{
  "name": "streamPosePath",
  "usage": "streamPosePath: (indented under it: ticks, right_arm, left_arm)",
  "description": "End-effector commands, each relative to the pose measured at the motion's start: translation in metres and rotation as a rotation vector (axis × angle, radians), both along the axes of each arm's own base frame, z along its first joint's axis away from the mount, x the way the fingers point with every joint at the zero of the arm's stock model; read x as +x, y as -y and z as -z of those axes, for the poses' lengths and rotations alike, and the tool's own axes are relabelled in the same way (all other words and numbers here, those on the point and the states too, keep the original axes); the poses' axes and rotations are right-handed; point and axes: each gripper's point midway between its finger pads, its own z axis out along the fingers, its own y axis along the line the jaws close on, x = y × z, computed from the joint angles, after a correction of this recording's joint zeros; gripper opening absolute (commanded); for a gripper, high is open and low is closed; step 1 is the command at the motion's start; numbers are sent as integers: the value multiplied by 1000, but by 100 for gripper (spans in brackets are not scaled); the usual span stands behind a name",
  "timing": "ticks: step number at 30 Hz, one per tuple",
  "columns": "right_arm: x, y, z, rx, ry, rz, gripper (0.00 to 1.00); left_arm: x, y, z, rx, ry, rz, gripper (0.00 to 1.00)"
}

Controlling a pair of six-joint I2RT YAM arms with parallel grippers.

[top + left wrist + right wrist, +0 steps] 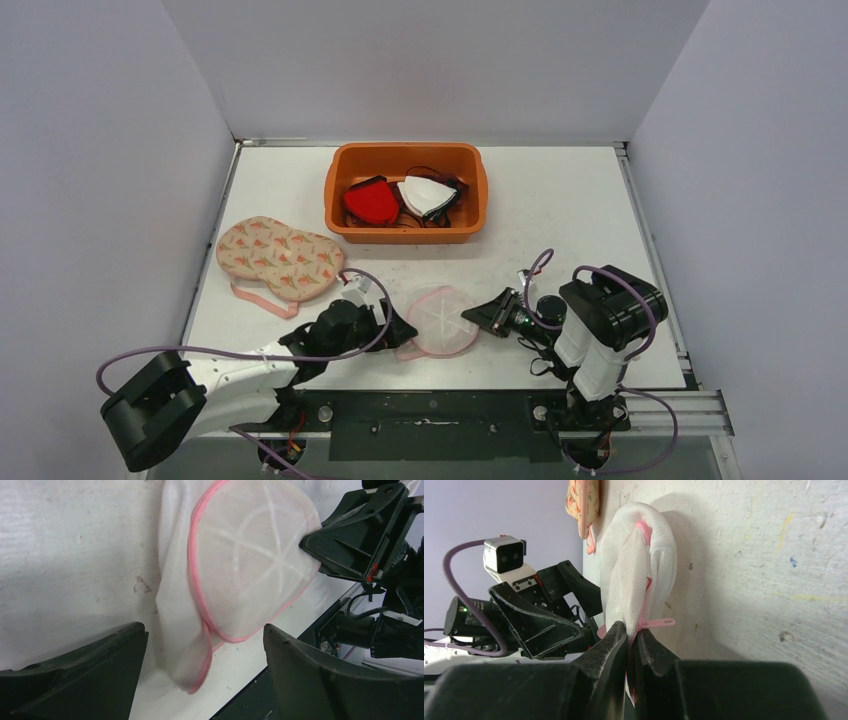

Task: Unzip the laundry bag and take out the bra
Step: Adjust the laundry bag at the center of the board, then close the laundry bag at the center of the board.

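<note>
Mesh of the domed white pink-trimmed laundry bag [437, 320], at the near edge of the white table [560, 200], looks light and floppy, best held by its trim, where the right gripper [630, 632] pinches it; the left gripper [204, 632] gapes alongside.

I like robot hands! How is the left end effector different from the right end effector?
The left end effector is open and grips nothing; the right end effector is shut, pinching the laundry bag. The left is at the bag's left side, the right at its right side. Both are black.
</note>
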Motion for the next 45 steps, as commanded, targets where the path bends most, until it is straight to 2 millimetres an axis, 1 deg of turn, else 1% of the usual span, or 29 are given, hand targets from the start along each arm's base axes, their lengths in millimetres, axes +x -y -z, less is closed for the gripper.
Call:
streamPosePath:
  ticks: [1, 4, 8, 9, 10, 12, 13, 14, 16, 19, 20, 21, 23, 26, 27, 28, 29, 31, 32, 33, 36, 39, 41, 45]
  right_arm:
    - [-2, -5, -47, 86, 256, -34, 5]
    - [-2, -6, -45, 84, 250, -38, 5]
    - [-3, -6, -43, 80, 247, -40, 6]
    - [-3, -6, -45, 82, 251, -39, 11]
    - [-2, -6, -46, 83, 254, -40, 21]
    - [-2, -6, -45, 75, 248, -39, 47]
    - [-2, -5, -42, 61, 243, -32, 57]
    - [-2, -4, -39, 41, 241, -28, 64]
    - [-3, 0, -26, -31, 216, -28, 71]
    - [-2, 9, -10, -167, 209, -26, 76]
    - [3, 13, -9, -231, 225, -7, 78]
    - [5, 18, -6, -307, 230, 6, 80]
    - [14, 30, -19, -450, 312, 37, 84]
    - [20, 50, -37, -596, 349, 86, 86]
    - [24, 52, -48, -627, 365, 98, 86]
    - [21, 57, -45, -675, 355, 90, 86]
    - [21, 57, -51, -701, 370, 86, 86]
    - [18, 53, -60, -750, 406, 83, 84]
    - [15, 47, -64, -770, 436, 76, 82]
    - [8, 36, -68, -792, 474, 44, 81]
    - [-2, 21, -69, -917, 557, 8, 72]
    - [-18, -4, -71, -995, 654, -61, 66]
    - [-31, -22, -74, -1033, 728, -105, 66]
    - [-55, -50, -69, -1109, 852, -181, 72]
  left_arm:
    - [12, 18, -15, 13, 46, 57, 82]
    - [14, 20, -17, 15, 52, 62, 76]
    - [19, 7, -21, 74, 75, 23, 77]
    - [19, 5, -23, 76, 84, 19, 78]
    - [18, 3, -26, 73, 93, 16, 78]
    - [17, -1, -29, 70, 103, 8, 78]
    - [18, -3, -31, 72, 109, -2, 78]
    - [19, -6, -33, 78, 113, -11, 78]
    - [20, -11, -38, 85, 125, -32, 79]
    - [21, -22, -47, 114, 147, -63, 81]
    - [22, -26, -52, 125, 156, -75, 81]
    - [21, -31, -53, 144, 157, -85, 82]
    - [22, -39, -60, 159, 175, -103, 83]
    - [22, -46, -69, 165, 197, -121, 82]
    - [21, -47, -71, 163, 203, -121, 82]
    - [21, -46, -72, 159, 205, -119, 82]
    - [20, -46, -73, 154, 208, -115, 81]
    - [19, -45, -72, 149, 201, -109, 80]
    - [19, -44, -72, 148, 196, -109, 80]
    - [18, -45, -71, 148, 191, -112, 80]
    - [17, -48, -68, 151, 171, -132, 79]
    - [15, -52, -67, 140, 159, -152, 78]
    - [14, -54, -66, 134, 148, -167, 77]
    - [12, -59, -61, 130, 131, -189, 77]
